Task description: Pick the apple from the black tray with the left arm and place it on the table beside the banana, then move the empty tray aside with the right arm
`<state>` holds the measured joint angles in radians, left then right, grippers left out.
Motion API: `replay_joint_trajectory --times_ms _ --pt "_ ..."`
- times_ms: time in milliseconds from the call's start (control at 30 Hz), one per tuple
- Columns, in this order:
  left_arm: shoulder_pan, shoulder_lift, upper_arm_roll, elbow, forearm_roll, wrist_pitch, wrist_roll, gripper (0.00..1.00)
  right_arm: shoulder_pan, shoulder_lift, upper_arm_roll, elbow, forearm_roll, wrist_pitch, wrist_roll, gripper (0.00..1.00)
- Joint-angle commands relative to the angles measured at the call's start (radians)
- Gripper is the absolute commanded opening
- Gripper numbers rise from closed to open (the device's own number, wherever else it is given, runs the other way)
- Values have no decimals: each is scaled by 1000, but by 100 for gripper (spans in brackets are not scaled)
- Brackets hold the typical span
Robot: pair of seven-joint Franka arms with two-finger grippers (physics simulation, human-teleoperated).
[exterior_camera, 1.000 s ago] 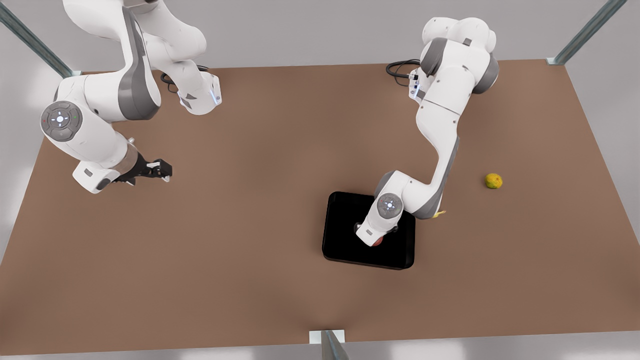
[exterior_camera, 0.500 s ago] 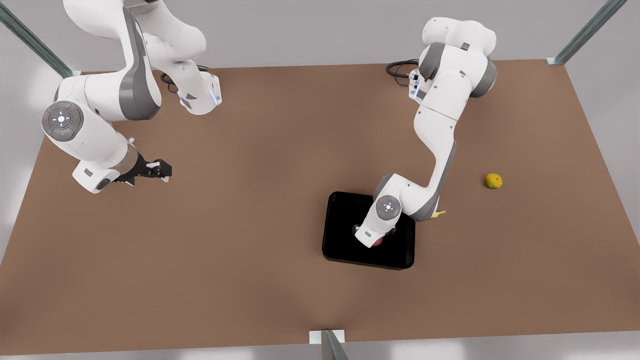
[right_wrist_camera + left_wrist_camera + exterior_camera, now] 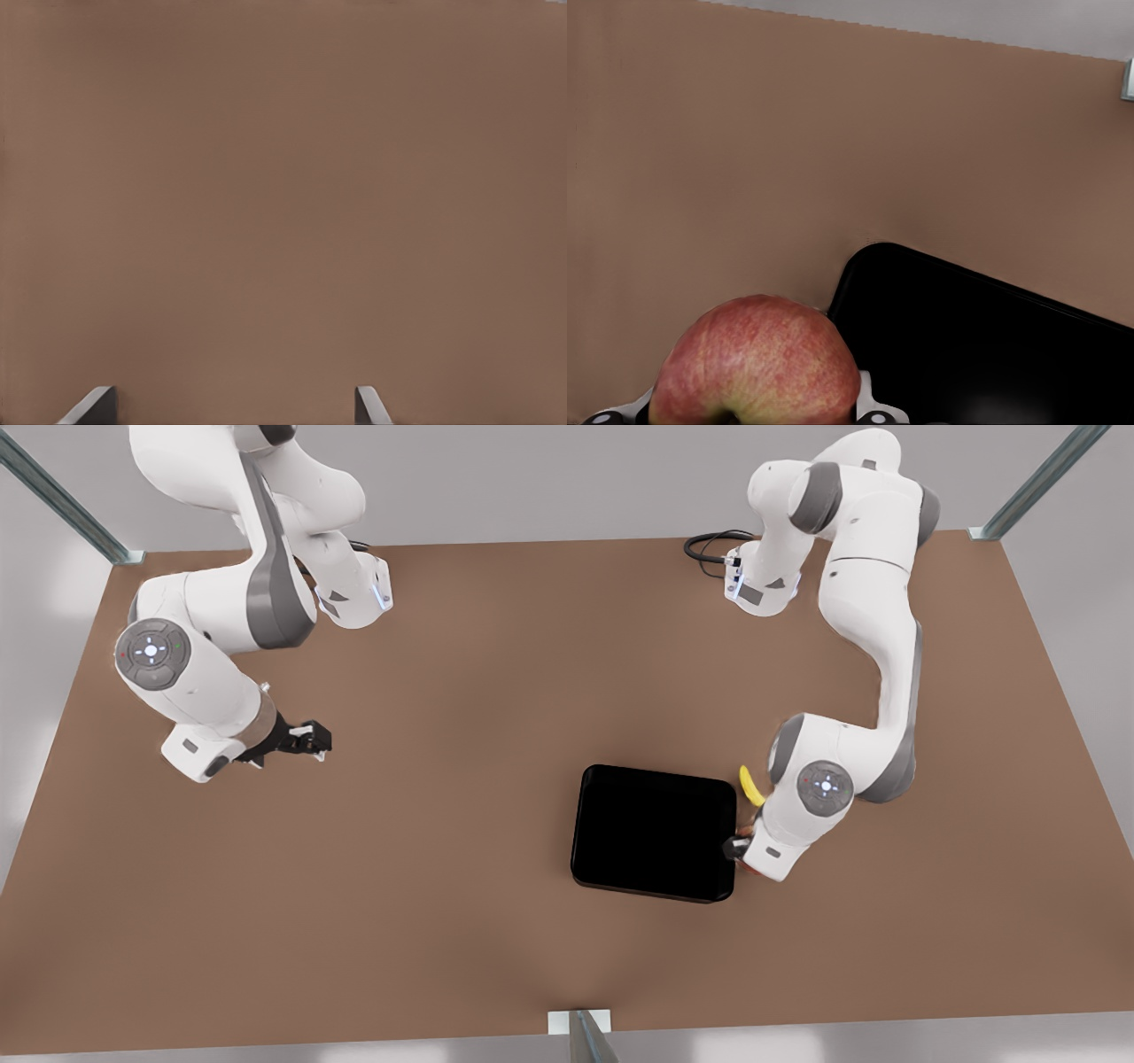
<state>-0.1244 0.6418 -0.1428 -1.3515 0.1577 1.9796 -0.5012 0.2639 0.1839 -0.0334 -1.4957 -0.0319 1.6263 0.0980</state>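
Observation:
The red-and-yellow apple (image 3: 757, 363) sits between the fingers of my left gripper (image 3: 741, 850), which is shut on it. The gripper hangs just off the edge of the black tray (image 3: 654, 833) that lies toward the front view's right, over the brown table (image 3: 461, 691). In the front view the wrist hides most of the apple. The tray (image 3: 966, 345) has nothing in it. The yellow banana (image 3: 751, 786) lies on the table just behind the gripper, close to the tray's corner. My right gripper (image 3: 314, 738) waits open over bare table at the front view's left, its fingertips (image 3: 93, 407) wide apart.
Metal frame posts stand at the back corners (image 3: 1032, 487) and at the middle of the front edge (image 3: 585, 1036). A black cable (image 3: 709, 545) coils by the left arm's base at the back. Bare tabletop stretches between the two arms.
The left arm swung from above the tray's middle toward the front view's right, carrying the apple off the tray and uncovering the banana. The right arm shifted slightly toward the centre.

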Motion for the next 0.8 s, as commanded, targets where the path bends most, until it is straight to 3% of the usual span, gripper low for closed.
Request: replay_joint_trajectory --times_ms 0,133,233,300,433,467,533,600,633,667,767 --pt "80 7 0 -15 -3 -61 452 87 72 60 3 69 4 0 385 100" --pt "180 110 -1 -17 -4 65 575 88 87 193 44 199 7 17 611 100" --pt "247 110 -1 -170 -6 285 661 88 87 264 107 244 7 49 744 100" --pt "239 111 -3 -172 -4 283 652 100 129 296 115 253 1 50 779 100" --pt "232 101 -6 -184 -6 274 633 100 179 353 115 255 -6 96 890 100" --pt "232 23 -9 -167 -9 179 624 100 181 359 116 252 -8 119 891 100" --pt "232 -162 -76 81 -24 -324 549 100 213 396 116 253 -2 222 907 100" --pt "232 -346 -141 88 -27 -510 543 100 215 428 132 253 46 409 1080 100" --pt "233 -494 -152 -127 -58 -317 532 100 219 469 135 253 55 454 1105 100" --pt "235 -530 -150 -216 -67 -240 536 100 236 499 133 253 55 468 1155 100" --pt "241 -472 -149 -202 -63 -251 547 100 281 548 133 249 56 573 1257 99"
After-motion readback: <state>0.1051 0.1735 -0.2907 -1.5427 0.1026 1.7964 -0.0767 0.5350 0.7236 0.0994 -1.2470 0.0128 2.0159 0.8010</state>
